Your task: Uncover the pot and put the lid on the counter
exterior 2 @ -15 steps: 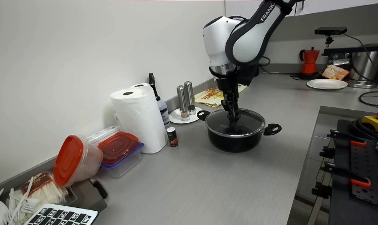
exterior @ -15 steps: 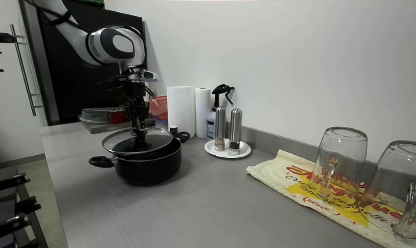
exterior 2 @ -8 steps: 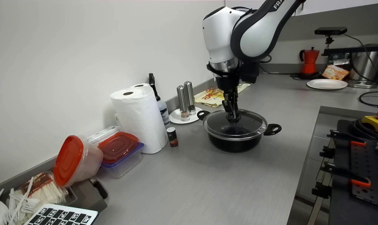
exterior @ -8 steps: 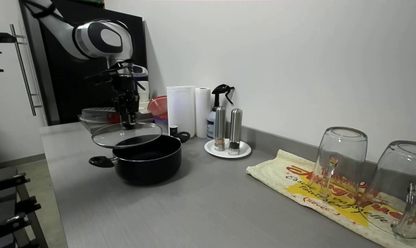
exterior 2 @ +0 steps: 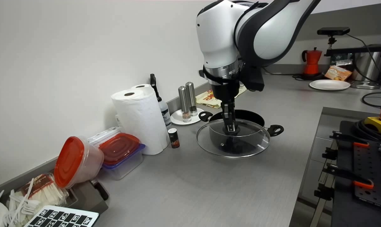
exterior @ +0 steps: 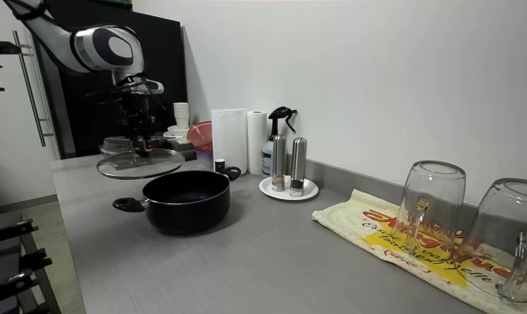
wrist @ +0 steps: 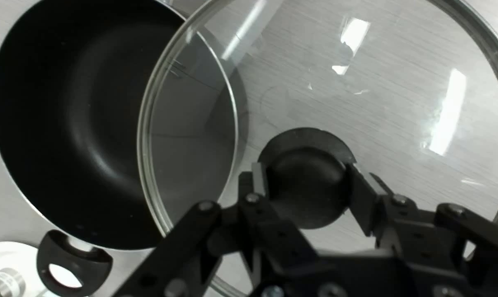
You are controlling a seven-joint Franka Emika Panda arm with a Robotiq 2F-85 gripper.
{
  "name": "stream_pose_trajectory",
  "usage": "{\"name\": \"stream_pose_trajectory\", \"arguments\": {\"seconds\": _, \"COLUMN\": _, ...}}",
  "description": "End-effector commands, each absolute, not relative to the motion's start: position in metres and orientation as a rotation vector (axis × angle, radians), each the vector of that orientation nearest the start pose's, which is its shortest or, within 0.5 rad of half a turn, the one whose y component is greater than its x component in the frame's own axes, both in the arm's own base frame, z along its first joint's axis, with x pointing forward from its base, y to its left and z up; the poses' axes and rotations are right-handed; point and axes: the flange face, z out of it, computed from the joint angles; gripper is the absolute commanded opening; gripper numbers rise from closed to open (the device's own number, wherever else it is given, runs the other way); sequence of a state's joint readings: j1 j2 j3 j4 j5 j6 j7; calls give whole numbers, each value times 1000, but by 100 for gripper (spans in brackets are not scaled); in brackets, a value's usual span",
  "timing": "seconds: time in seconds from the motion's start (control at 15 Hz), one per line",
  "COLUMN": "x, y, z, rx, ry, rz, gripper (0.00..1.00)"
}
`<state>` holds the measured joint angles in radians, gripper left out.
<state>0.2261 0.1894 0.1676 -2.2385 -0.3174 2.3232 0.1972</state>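
Observation:
The black pot stands uncovered on the grey counter; its dark inside shows in the wrist view. The round glass lid hangs above the counter beside the pot, held by its black knob. In the wrist view the lid overlaps only one side of the pot's rim. In an exterior view the lid is in front of part of the pot. My gripper has both fingers against the knob's sides; it also shows in both exterior views.
Paper towel rolls, a small spice jar and a white plate with two mills stand along the wall. Plastic containers and a cutlery box are farther along. Glass jars stand on a patterned cloth.
The arm has moved the lid off the pot, leftward in an exterior view, away from the glass jars, so the pot's opening now shows. The pot has stayed in place.

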Motion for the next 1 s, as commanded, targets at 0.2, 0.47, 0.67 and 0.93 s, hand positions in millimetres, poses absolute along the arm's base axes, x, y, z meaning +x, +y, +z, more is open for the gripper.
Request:
{"name": "stream_pose_trajectory", "arguments": {"seconds": 0.2, "x": 479, "y": 266, "z": 275, "rx": -3231, "ry": -900, "rz": 41, "gripper": 25}}
{"name": "stream_pose_trajectory", "arguments": {"seconds": 0.47, "x": 480, "y": 302, "z": 261, "rx": -3215, "ry": -948, "rz": -9, "gripper": 25}}
{"name": "stream_pose_trajectory", "arguments": {"seconds": 0.67, "x": 485, "y": 322, "z": 243, "rx": -3221, "ry": -950, "rz": -75, "gripper": 25}}
{"name": "stream_pose_trajectory", "arguments": {"seconds": 0.93, "x": 492, "y": 339, "z": 205, "rx": -3252, "ry": -964, "rz": -93, "gripper": 25}}
